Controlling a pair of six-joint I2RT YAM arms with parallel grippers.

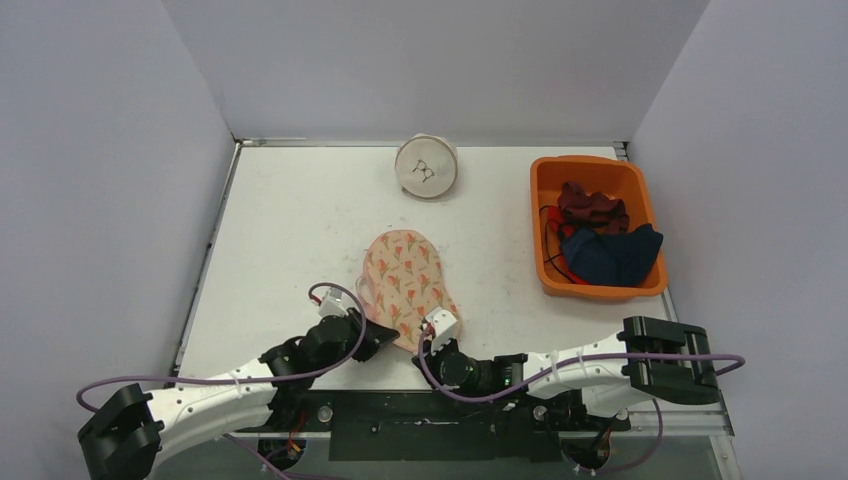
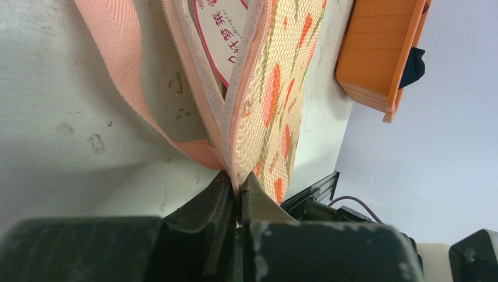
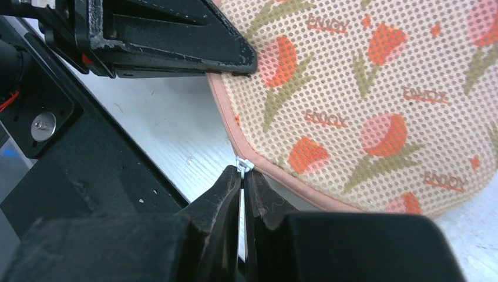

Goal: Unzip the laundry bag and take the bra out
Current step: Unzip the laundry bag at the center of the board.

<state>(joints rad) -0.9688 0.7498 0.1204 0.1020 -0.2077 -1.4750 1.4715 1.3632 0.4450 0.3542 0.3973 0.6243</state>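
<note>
L gripper (image 2: 238,197): clamped on laundry bag (image 2: 267,94) edge; pink strap (image 2: 117,64) meets bag at fingertips.
R gripper (image 3: 242,185): closed, pinching zipper pull (image 3: 244,164) at tips; bag rim just beyond.

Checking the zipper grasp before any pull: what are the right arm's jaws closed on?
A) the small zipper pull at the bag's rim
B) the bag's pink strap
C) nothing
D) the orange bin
A: the right wrist view shows the jaws pinched shut on the zipper pull at the laundry bag's pink rim.
</note>
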